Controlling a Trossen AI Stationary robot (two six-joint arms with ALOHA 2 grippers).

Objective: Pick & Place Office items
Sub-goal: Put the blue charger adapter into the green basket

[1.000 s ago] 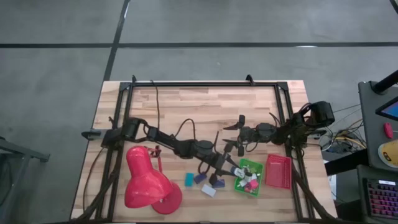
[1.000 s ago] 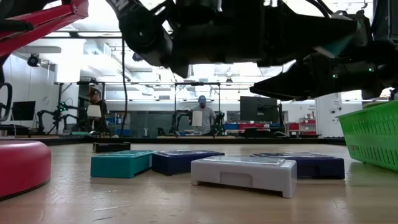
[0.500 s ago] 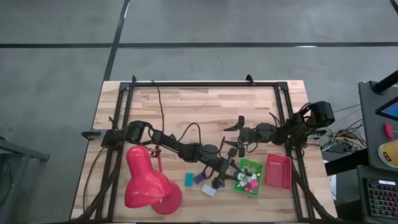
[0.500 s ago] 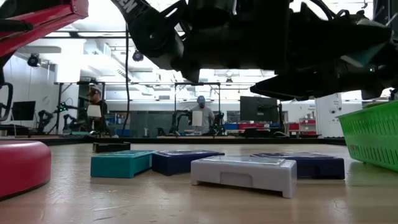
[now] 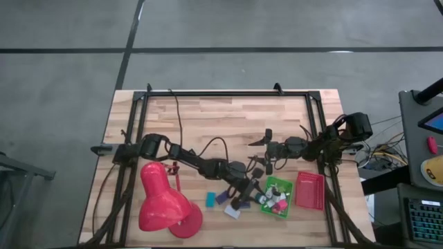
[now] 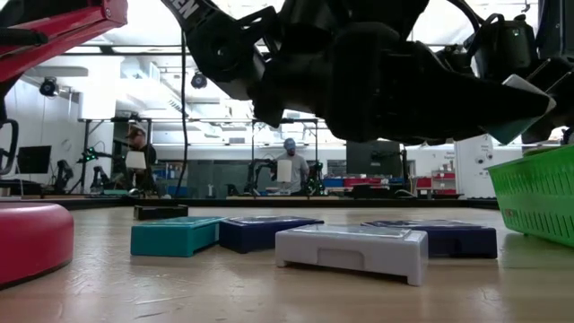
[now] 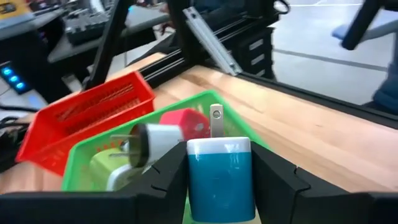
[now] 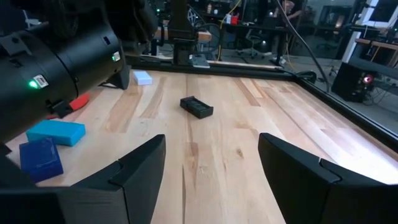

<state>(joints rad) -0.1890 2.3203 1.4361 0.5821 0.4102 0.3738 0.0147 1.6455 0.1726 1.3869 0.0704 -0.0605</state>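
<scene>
My left gripper [image 5: 254, 193] reaches from the table's left and hangs at the green tray's [image 5: 280, 185] left rim. It is shut on a blue block with a white end and a metal prong [image 7: 219, 177], which also shows in the low view [image 6: 517, 97]. The tray holds a white plug, a red piece and other small items. A teal block [image 6: 175, 237], two dark blue blocks [image 6: 267, 231], a white block [image 6: 352, 251] and a black piece [image 8: 196, 106] lie flat on the table. My right gripper [image 5: 260, 152] waits open behind them. My left gripper pinches the blue block by its two opposite sides [image 7: 194, 183] between its two fingers. The white end with the prong sticks out ahead of the fingertips. The fingers come from the table's left, slanting slightly down. The block hangs clear of the table, above the green tray's rim.
A red tray [image 5: 309, 189] stands right of the green one. A big red desk lamp [image 5: 165, 200] fills the near left, its base [image 6: 31, 240] beside the loose blocks. A black frame [image 5: 228, 93] runs round the table. People stand in the room behind.
My left gripper, still shut on the blue block, has sunk a little toward the green tray and has tipped its fingers further down. In the low view it now hangs lower, and the block's end shows at its tip.
</scene>
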